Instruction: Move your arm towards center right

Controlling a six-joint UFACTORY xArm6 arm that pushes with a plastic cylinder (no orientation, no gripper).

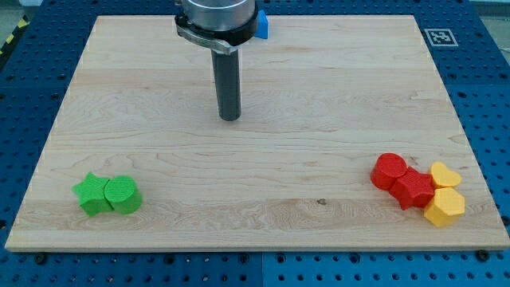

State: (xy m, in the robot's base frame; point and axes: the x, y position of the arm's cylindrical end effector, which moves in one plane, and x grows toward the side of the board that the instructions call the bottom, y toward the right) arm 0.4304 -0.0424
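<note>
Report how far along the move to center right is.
Done: nothing visible yet; my tip sits on the board left of center, in the upper half. In hand: the rod touches no block. Left: the whole slide toward the view's right edge, staying above the red blocks and yellow blocks at the lower right.

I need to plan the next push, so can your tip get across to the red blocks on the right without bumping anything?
Probably yes. My tip sits upper centre, and the board between it and the red blocks shows nothing in the way.
</note>
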